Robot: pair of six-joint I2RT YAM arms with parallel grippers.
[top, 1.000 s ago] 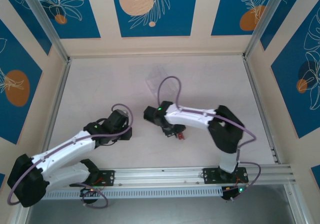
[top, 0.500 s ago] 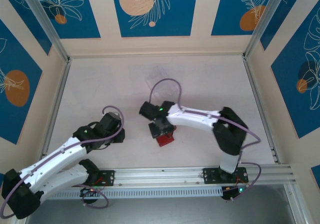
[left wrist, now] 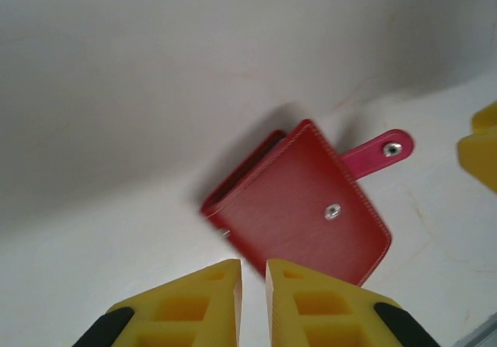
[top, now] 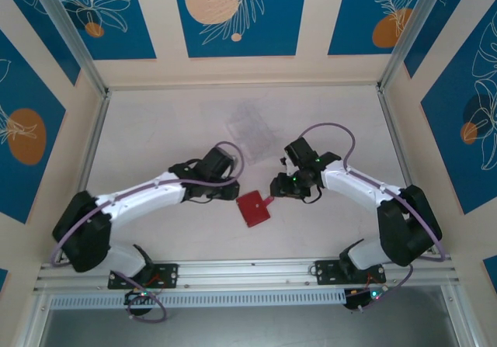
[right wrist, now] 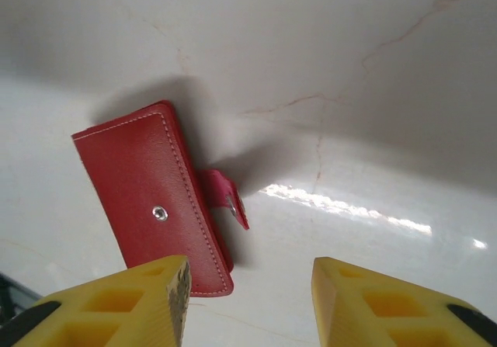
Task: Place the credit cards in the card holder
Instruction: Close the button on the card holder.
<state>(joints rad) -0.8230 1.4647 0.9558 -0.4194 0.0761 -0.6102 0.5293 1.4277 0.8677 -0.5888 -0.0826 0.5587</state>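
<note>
- Closed and flat on the white table (top: 155,130), near its middle: red card holder (top: 253,208), between the 2 grippers.
- Unfastened and sticking out from the holder's right edge: snap tab (top: 268,200), with 1 silver stud on it and 1 on the cover.
- Just left and slightly far of the holder: left gripper (top: 235,192), with its yellow fingers (left wrist: 221,289) almost together, a thin slit between them, gripping nothing.
- Just right of the tab: right gripper (top: 278,187), jaws standing well apart, empty, its left finger overlapping the holder's near end in the wrist view.
- Farther back, well apart from the holder: clear plastic rack (top: 250,130).
</note>
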